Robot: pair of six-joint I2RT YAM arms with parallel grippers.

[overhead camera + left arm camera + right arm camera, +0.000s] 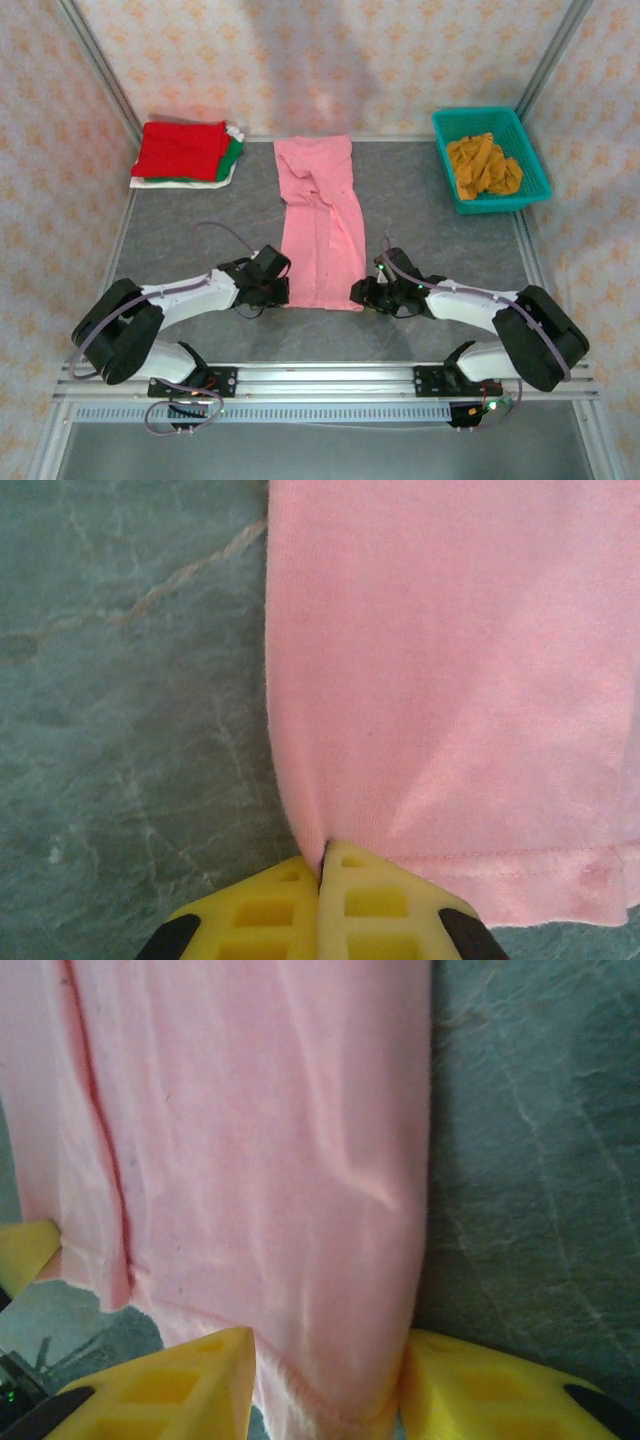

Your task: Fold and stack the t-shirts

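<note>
Mustard shirt (482,166) in the basket (441,150)
The basket, at the table (190,225) far right corner, holds it crumpled; left gripper (322,865) pinches pink shirt (320,225) near hem, right gripper (325,1360) straddles it, unclenched.

No text, label, brand mark, number or sign legible in any view.
</note>
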